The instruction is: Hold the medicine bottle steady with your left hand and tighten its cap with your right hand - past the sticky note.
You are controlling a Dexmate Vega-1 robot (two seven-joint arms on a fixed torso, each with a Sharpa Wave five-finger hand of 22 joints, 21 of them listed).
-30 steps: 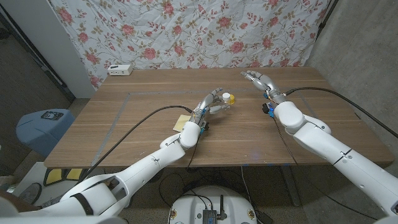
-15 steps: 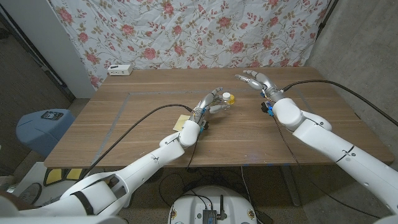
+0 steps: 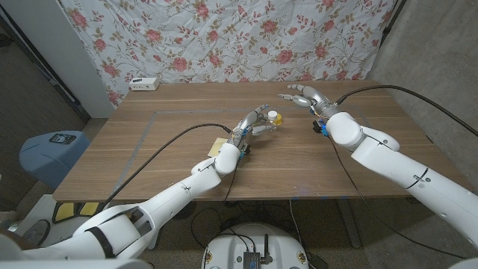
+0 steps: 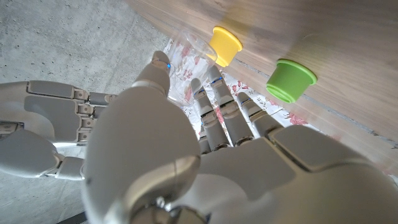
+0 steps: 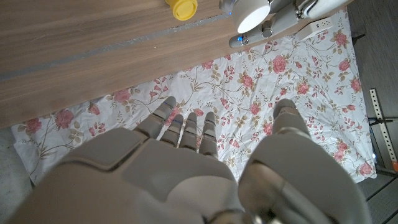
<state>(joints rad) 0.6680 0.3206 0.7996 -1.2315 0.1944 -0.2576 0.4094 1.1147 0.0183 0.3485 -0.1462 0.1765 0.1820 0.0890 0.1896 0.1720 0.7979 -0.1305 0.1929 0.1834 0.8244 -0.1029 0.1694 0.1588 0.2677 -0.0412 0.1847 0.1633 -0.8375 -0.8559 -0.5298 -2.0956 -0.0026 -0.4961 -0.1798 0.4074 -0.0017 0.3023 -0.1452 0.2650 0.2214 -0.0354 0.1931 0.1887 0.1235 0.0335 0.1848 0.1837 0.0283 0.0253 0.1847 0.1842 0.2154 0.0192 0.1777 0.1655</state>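
- White marks the cap of the small clear medicine bottle, which is held upright above the wooden desk, near the middle and toward the far side.
- At the bottle, the left hand is seen with its fingers spread and curved around the clear body; they hold it, but how firmly cannot be told.
- In the left wrist view, a yellow cup is seen just past the fingertips, and a green cup-like thing is seen beside it.
- Off to the bottle's right and a little farther back, the right hand is held above the desk, its fingers apart and nothing in it; the cap lies to its left.
- The bottle's long axis is vertical, so the cap would probably have to be approached from above or from the right side.
- Beside the left wrist, a yellow sticky note lies on the desk, nearer the robot than the bottle.
- Behind the desk a floral cloth is hung, and a white power strip lies at the far left corner.
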